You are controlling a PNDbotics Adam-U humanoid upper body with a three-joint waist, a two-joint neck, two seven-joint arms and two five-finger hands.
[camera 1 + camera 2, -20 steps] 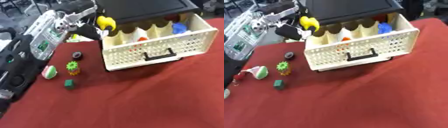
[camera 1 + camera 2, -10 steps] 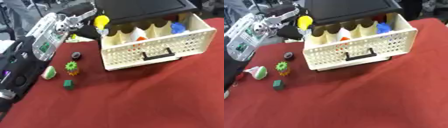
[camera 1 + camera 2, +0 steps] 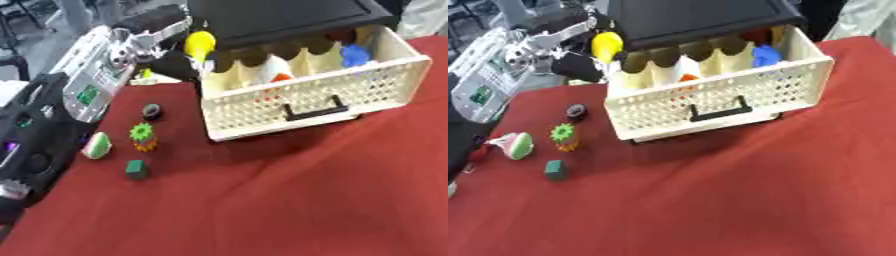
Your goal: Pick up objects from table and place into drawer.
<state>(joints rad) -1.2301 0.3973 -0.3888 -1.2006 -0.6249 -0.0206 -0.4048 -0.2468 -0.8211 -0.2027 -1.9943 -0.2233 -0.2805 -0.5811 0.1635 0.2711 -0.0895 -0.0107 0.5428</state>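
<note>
Your left hand [image 3: 171,35] hangs over the near-left corner of the cream perforated drawer [image 3: 306,102], its fingers pinching a yellow rounded object [image 3: 199,44] that sits just above the drawer's leftmost compartment. To the right of your hand the drawer stands pulled out from under a black top [image 3: 280,17], split by scalloped dividers. A white and orange piece [image 3: 276,75] lies in a middle compartment, and a blue object [image 3: 353,54] sits in a compartment toward the right, with something dark red [image 3: 754,36] showing behind it. The black handle [image 3: 311,107] faces you on the drawer's front wall. Below your hand, on the red tablecloth [image 3: 289,200], four things lie apart from one another: a small black ring [image 3: 152,111], a green and orange spiky piece [image 3: 143,137], a green and pink rounded piece [image 3: 96,146] and a dark green cube [image 3: 136,169]. The cloth in front of the drawer is wide open red. Your forearm [image 3: 96,80] crosses the table's left edge. Your right hand does not show.
</note>
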